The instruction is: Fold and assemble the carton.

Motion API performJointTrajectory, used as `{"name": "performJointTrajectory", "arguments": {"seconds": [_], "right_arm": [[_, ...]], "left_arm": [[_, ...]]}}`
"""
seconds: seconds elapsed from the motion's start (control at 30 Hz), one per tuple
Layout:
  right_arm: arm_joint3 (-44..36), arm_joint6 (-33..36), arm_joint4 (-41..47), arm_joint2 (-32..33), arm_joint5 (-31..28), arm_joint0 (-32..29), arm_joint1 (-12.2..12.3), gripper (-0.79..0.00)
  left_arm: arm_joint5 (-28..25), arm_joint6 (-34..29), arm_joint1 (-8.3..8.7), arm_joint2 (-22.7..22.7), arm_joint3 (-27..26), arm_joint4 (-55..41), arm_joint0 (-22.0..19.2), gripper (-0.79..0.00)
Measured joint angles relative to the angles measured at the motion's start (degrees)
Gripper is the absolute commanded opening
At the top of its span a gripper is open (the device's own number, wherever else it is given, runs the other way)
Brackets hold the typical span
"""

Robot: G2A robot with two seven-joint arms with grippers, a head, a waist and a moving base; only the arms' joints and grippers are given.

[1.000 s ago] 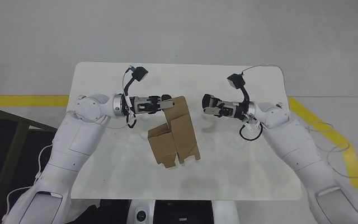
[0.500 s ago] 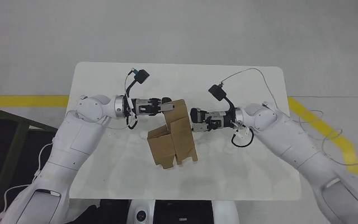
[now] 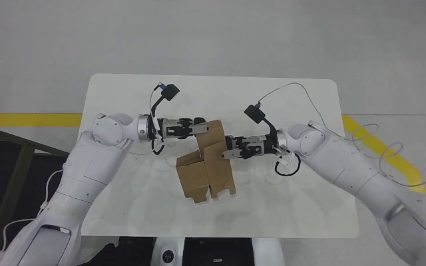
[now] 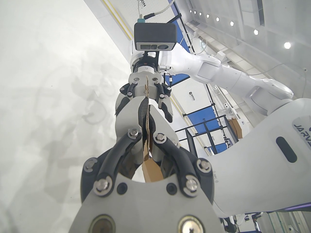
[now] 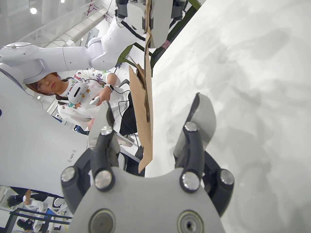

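A flattened brown carton [image 3: 210, 169] hangs tilted over the middle of the white table [image 3: 299, 199], its lower flaps near the front. My left gripper [image 3: 202, 127] is shut on the carton's upper far corner; in the left wrist view the cardboard edge [image 4: 151, 172] runs between the closed fingers of that gripper [image 4: 145, 116]. My right gripper [image 3: 225, 149] stands open at the carton's right edge. In the right wrist view the panel [image 5: 142, 112] stands edge-on between that gripper's [image 5: 154, 103] spread fingers [image 5: 205, 115], touching neither.
The table has bare surface on both sides of the carton and behind it. A thin white cable [image 3: 299, 90] loops above the right forearm. A yellow floor line [image 3: 40, 120] runs past the table's left and right sides.
My right arm has swung left across the table, and its open gripper now straddles the carton's right edge. The left gripper has kept its hold, shifting only slightly.
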Motion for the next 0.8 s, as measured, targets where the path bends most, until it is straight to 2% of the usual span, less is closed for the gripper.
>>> {"name": "performJointTrajectory", "arguments": {"seconds": [0.13,0.23,0.27,0.37,0.4,0.43,0.63,0.8], "right_arm": [[-0.6,0.0,0.8,-1.3,0.0,0.8,-0.1,-0.662],[-0.8,0.0,1.4,-2.0,0.0,1.2,-0.2,-0.717],[-0.9,0.0,1.6,-2.2,0.0,1.3,-0.2,-0.773],[-1.1,0.0,2.4,-2.4,0.0,1.4,-0.4,-0.785],[-1.1,0.0,2.6,-2.4,0.0,1.4,-0.5,-0.785],[-1.1,0.0,2.8,-2.4,0.0,1.3,-0.5,-0.785],[-0.7,0.0,4.1,-1.7,0.0,0.8,-0.7,-0.785],[0.8,0.0,5.4,-0.1,0.0,-0.1,-0.7,-0.785]], "left_arm": [[-0.2,0.2,0.18,0.3,-0.2,-0.2,0.1,-0.785],[-0.4,0.4,0.29,0.5,-0.4,0.0,0.1,-0.785],[-0.5,0.5,0.32,0.6,-0.4,0.0,0.1,-0.785],[-0.6,0.6,0.43,0.8,-0.7,-0.2,0.2,-0.785],[-0.9,0.9,0.48,0.8,-1.0,-0.3,0.2,-0.502],[-1.3,1.2,0.53,0.8,-1.3,-0.3,0.2,0.0],[-2.6,2.6,0.96,0.0,-1.4,-1.9,0.8,0.0],[-1.1,5.3,1.15,-2.0,0.6,-2.0,0.0,0.0]]}}
